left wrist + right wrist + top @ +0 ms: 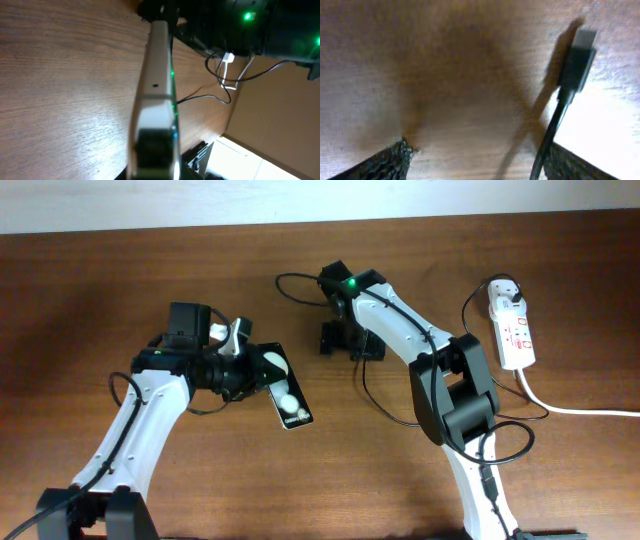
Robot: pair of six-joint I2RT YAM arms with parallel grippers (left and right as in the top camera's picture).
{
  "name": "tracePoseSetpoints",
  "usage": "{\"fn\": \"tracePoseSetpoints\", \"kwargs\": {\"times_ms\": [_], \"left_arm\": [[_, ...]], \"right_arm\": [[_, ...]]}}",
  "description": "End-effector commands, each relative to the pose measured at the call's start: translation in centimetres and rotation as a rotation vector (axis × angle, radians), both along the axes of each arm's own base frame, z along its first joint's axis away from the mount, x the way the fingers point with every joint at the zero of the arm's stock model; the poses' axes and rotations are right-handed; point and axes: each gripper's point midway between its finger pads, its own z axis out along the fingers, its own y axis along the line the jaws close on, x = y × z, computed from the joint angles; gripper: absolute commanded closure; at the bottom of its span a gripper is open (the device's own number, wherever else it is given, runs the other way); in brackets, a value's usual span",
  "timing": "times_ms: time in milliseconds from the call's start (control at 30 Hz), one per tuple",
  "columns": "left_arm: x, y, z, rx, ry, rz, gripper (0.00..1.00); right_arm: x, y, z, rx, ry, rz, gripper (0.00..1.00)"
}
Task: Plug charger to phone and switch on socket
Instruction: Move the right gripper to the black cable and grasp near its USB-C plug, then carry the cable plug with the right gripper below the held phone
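My left gripper [250,370] is shut on the phone [293,412], a black slab with two white round blobs, and holds it tilted well above the table. In the left wrist view the phone [157,75] shows edge-on, running away from the left gripper's jaws [152,152]. My right gripper [350,345] points down at the table just right of the phone, open. In the right wrist view its fingers [480,150] are wide apart, and the charger's small plug tip [577,55] lies ahead with its thin black cable running past the right finger. The charger's white plug head [507,300] sits in the socket [515,335].
The thin black cable [464,310] curls from the socket past the right forearm. The socket's thick white cord [580,411] runs off to the right edge. A pale wall edge borders the far side of the table.
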Motion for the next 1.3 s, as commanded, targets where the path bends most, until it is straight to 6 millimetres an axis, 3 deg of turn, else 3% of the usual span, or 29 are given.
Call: {"fn": "tracePoseSetpoints", "kwargs": {"times_ms": [0, 133, 167, 233, 267, 300, 433, 533, 767, 867, 900, 967, 1033, 1100, 1200, 1267], "left_arm": [[0.0, -0.2, 0.5, -0.021, -0.013, -0.018, 0.99], [-0.2, -0.1, 0.4, -0.020, 0.000, -0.018, 1.00], [-0.2, -0.1, 0.4, -0.020, -0.001, -0.018, 1.00], [-0.2, -0.1, 0.4, -0.020, 0.000, -0.018, 1.00], [-0.3, -0.1, 0.4, -0.019, 0.003, -0.018, 1.00], [-0.3, -0.1, 0.4, -0.020, 0.002, -0.018, 1.00], [-0.4, -0.1, 0.3, -0.019, 0.011, -0.018, 1.00], [-0.5, -0.1, 0.3, -0.018, 0.013, -0.018, 1.00], [-0.5, -0.1, 0.3, -0.018, 0.014, -0.018, 1.00], [-0.5, -0.1, 0.3, -0.018, 0.014, -0.018, 1.00], [-0.5, -0.1, 0.3, -0.019, 0.014, -0.018, 1.00], [-0.5, -0.1, 0.3, -0.018, 0.014, -0.018, 1.00], [-0.5, -0.1, 0.3, -0.018, 0.014, -0.018, 1.00], [-0.5, -0.1, 0.3, -0.018, 0.013, -0.018, 1.00], [0.0, -0.2, 0.6, -0.028, -0.014, -0.021, 1.00], [0.8, -0.9, 1.7, -0.082, -0.078, -0.042, 1.00]], "right_arm": [[0.1, -4.0, -3.1, -0.194, 0.001, -0.013, 0.21], [0.9, -5.7, -2.9, -0.255, -0.028, -0.029, 0.21], [1.0, -6.1, -2.9, -0.255, -0.026, -0.037, 0.25], [0.9, -6.8, -3.0, -0.234, -0.004, -0.061, 0.44], [0.6, -6.6, -3.2, -0.217, 0.014, -0.063, 0.46], [0.2, -6.7, -3.5, -0.220, 0.026, -0.060, 0.55], [-3.0, -6.9, -5.5, -0.203, 0.132, -0.056, 0.59], [-3.8, -6.0, -5.8, -0.150, 0.168, -0.061, 0.65], [-2.2, -6.1, -5.9, -0.159, 0.102, -0.062, 0.78], [-1.9, -6.2, -6.0, -0.164, 0.087, -0.062, 0.88], [-1.9, -6.2, -6.0, -0.165, 0.086, -0.061, 0.96], [-1.5, -6.4, -5.6, -0.173, 0.073, -0.059, 0.96], [-1.5, -6.1, -3.5, -0.156, 0.057, -0.029, 0.96], [-2.0, -5.6, 1.9, -0.100, 0.025, 0.011, 0.96], [-3.6, -3.3, 12.7, 0.115, -0.110, 0.126, 0.96], [-5.5, -3.1, 18.8, 0.199, -0.213, 0.163, 0.96]]}}
